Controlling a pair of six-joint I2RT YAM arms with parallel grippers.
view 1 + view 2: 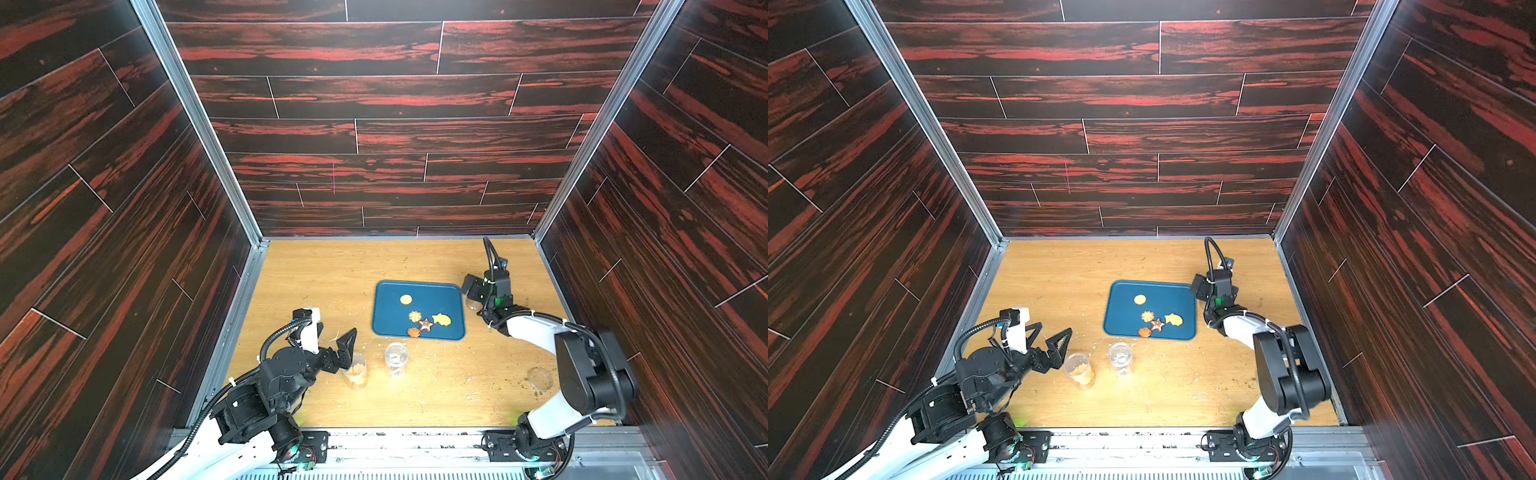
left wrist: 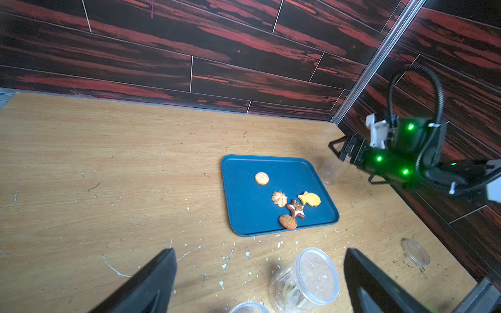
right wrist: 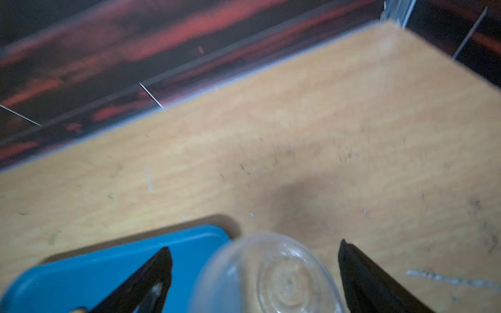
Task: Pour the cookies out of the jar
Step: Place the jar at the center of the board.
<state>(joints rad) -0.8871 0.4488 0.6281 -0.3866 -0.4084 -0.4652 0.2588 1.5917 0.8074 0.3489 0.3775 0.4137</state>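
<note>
A light wood-grain table (image 1: 324, 282) is enclosed on three sides by walls (image 1: 374, 124) clad in dark planks streaked with red. Metal posts (image 1: 195, 116) are set in the two far corners. The tabletop is scuffed. Pale flecks are scattered off the near edge of a blue tray (image 1: 390, 320), and dark specks are seen beyond its far edge.

The cookies (image 1: 425, 324) are spread on the tray, five in all. A pale round one is set alone toward the tray's middle. Four are gathered by its near edge: a swirled one, a yellow fish-like one, a brown iced star and a brown round one just beside the star.

A clear jar (image 2: 332, 170) is found just beside the tray's right edge, off the tray, and nothing is seen inside it. In the right wrist view its open mouth is turned toward the camera. The right gripper (image 3: 254, 246) is placed around it with the jaws spread wide, and a gap is seen between the jar and one finger. That view is blurred, so contact on the other side cannot be told.

Off the tray's near edge a second clear jar (image 1: 396, 357) is stood upright, with a jar of pale crumbs (image 1: 355, 371) farther toward the left arm. The left gripper (image 2: 260, 251) is held by these with its jaws wide apart, and nothing is gripped. A clear lid (image 1: 539, 378) is laid well off the tray's near right corner.
</note>
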